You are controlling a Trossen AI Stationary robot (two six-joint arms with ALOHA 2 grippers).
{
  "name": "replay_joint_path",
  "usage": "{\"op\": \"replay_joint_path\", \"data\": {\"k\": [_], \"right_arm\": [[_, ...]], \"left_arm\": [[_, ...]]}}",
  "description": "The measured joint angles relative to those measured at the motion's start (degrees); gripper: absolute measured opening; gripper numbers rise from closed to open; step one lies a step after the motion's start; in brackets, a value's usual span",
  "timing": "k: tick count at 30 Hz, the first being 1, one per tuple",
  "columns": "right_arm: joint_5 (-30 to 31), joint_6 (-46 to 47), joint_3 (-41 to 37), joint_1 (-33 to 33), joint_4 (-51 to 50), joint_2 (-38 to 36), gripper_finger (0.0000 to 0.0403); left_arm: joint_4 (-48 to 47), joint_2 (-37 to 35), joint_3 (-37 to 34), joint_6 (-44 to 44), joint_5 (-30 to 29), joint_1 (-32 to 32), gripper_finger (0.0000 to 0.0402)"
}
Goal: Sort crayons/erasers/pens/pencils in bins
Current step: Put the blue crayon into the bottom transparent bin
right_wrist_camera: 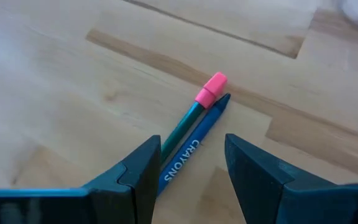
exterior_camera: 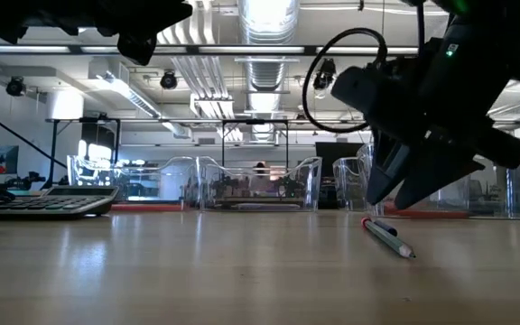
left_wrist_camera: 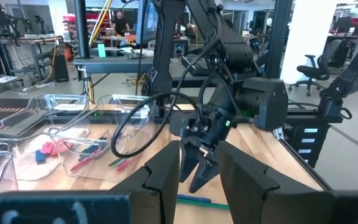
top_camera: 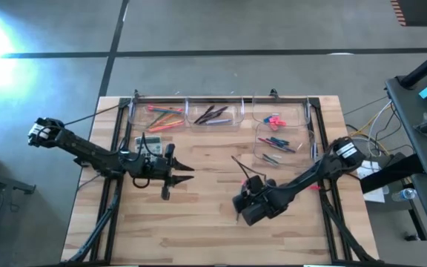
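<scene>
- The right end effector (right_wrist_camera: pixel 188 168) hangs just above the desk (top_camera: pixel 199 215), lower centre of the high view. Its fingers stand apart, gripping nothing, with two sticks lying between and ahead of them.
- Those sticks lie side by side and touching on the bare wood: a blue crayon (right_wrist_camera: pixel 194 144) and a green pencil (right_wrist_camera: pixel 182 127) with a pink rubber tip.
- In hand, by my reading, is the pick-up of one of this pair. In the low view the fingers sit above the sticks, not around either.
- The next move calls for coming down and closing on one stick alone. That is awkward with the two pressed together, and both could come up at once.
- The bins (top_camera: pixel 213 113) stand along the top of the high view, well apart from the pair, already holding sorted sticks and erasers.
- The left end effector (top_camera: pixel 178 172) waits left of centre, near the calculator (top_camera: pixel 148 144), fingers parted and empty.
</scene>
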Motion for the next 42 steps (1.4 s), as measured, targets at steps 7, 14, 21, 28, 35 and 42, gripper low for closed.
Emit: {"op": "replay_joint_path", "data": {"k": [7,14,21,28,35,42], "right_arm": [[-0.5,0.4,1.0,0.0,0.0,3.3,0.0169],[-1.3,0.7,1.2,0.0,-0.3,4.0,0.0169],[-3.2,1.1,1.1,0.0,-1.8,4.0,0.0169],[-4.3,0.8,1.0,0.0,-2.3,4.0,0.0169],[-10.6,0.2,0.9,-0.2,-4.6,3.7,0.0169],[-15.5,0.4,0.4,0.0,-6.0,3.7,0.0169]], "left_arm": [[0.1,0.0,0.0,-0.2,0.0,0.0,0.0095],[0.2,0.0,0.0,-0.2,0.0,0.0,0.0095],[0.2,0.0,0.0,-0.2,0.0,0.0,0.0095],[0.2,0.0,0.1,-0.2,0.0,0.0,0.0095],[0.2,0.0,0.1,-0.2,0.0,0.0,0.0095],[0.1,0.0,0.1,-0.2,0.0,0.0,0.0095]]}}
